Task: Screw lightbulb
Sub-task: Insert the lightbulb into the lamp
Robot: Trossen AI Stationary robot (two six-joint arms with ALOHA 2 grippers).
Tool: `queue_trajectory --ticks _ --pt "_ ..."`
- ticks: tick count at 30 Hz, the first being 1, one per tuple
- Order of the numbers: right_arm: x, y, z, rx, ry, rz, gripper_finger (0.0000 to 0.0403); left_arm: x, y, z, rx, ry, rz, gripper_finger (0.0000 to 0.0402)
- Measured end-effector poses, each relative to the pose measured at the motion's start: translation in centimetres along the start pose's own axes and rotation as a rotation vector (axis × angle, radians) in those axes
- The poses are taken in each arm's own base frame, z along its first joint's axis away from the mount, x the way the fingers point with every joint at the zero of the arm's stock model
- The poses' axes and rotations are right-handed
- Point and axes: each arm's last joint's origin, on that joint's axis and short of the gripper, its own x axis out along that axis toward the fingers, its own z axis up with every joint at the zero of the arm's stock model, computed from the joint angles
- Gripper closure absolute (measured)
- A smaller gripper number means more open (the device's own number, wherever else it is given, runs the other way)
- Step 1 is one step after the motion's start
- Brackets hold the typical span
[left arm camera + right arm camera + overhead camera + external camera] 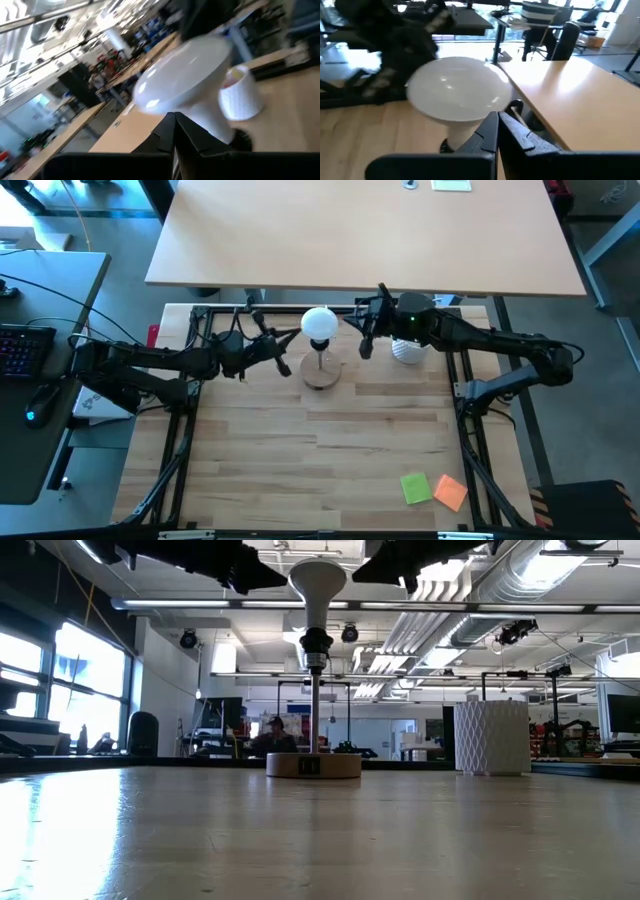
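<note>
The lightbulb stands upright on top of the lamp stand, its narrow end down in the black socket above the round wooden base, at the far middle of the desk. In the low view the bulb looks seated in the socket, though how deep its thread sits cannot be told.

The left tool hangs just left of the bulb, fingers clenched on nothing. The right tool hangs just right of it, also clenched and empty. Neither appears to touch the globe; both wrist views show the bulb close ahead of the closed fingers.

A white ribbed cup stands just right of the lamp, under the right arm. Two sticky notes, green and orange, lie at the near right of the desk.

Judged from this, the bulb is placed and either turning is about to start or the job is nearly done. The next move would call for one tool to release its fingers, close round the globe and twist it while the base stays put
</note>
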Motion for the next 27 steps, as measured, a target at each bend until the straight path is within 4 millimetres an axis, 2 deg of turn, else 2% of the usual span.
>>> queue_trajectory --ticks 8,19,27 --pt "1.5 -0.7 -0.7 0.011 0.003 0.001 0.0402 -0.3 -0.2 1.1 -0.044 -0.098 -0.015 0.0402" --pt "1.5 -0.3 -0.6 0.028 -0.017 0.085 0.0402 0.4 1.1 0.0 -0.057 -0.060 0.026 0.0402" --pt "1.4 0.8 -0.4 0.020 -0.029 0.137 0.0402 0.9 1.9 -0.6 -0.089 -0.056 0.030 0.0402"
